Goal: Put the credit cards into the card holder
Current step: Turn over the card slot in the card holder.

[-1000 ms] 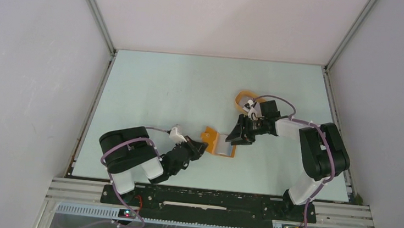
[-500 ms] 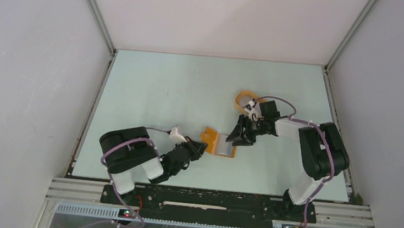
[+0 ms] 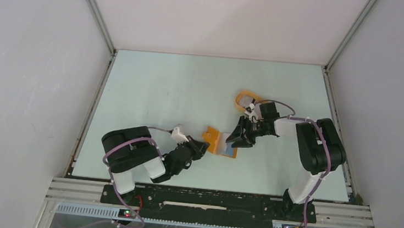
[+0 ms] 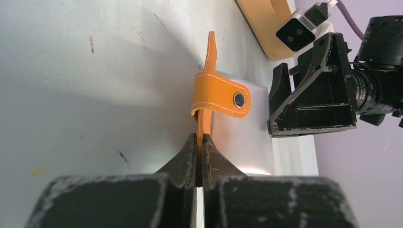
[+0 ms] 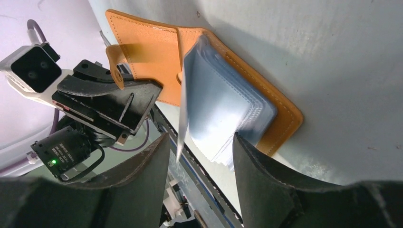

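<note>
The holder (image 3: 215, 139) lies open on the counter (image 3: 163, 88), just right of centre in the top view. The left gripper (image 4: 199, 142) has its jaws closed on the edge of the raised cover, and the snap tab (image 4: 219, 96) curls over above them. The right gripper (image 5: 200, 142) has its jaws apart, astride the pale sleeves (image 5: 228, 95); I cannot pick out a loose card. The step looks like parting one sleeve. It is best done with a firm left pinch while the right jaws lift a single leaf, not the stack. In the right wrist view the holder's long axis runs from upper left to lower right, and the sleeve mouths seem to face lower left.
</note>
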Robot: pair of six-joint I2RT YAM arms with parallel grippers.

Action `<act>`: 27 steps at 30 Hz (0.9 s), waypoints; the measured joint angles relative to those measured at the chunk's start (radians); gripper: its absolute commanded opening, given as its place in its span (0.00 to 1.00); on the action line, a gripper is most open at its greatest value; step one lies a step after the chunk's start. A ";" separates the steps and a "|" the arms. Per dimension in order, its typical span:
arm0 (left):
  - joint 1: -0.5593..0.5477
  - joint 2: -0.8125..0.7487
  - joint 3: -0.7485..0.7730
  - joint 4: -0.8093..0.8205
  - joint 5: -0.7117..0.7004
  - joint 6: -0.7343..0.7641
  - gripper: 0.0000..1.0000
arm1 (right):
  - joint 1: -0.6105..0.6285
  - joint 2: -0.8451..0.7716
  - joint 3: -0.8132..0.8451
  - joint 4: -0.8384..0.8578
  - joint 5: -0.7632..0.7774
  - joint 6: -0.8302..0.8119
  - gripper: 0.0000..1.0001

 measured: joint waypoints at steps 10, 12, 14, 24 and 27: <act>-0.011 0.001 0.006 -0.002 0.002 0.000 0.03 | -0.012 0.002 0.012 0.003 -0.041 0.010 0.56; -0.011 0.001 0.006 -0.002 0.002 0.000 0.03 | -0.019 0.002 0.015 0.004 -0.047 0.009 0.57; -0.011 0.001 0.006 -0.002 0.002 0.000 0.03 | -0.025 0.002 0.015 0.005 -0.051 0.008 0.56; -0.016 0.001 0.006 -0.002 0.002 0.000 0.03 | -0.031 0.002 0.018 0.004 -0.063 0.005 0.52; -0.018 0.002 0.006 -0.002 0.002 0.000 0.03 | -0.032 0.002 0.023 0.003 -0.076 0.004 0.50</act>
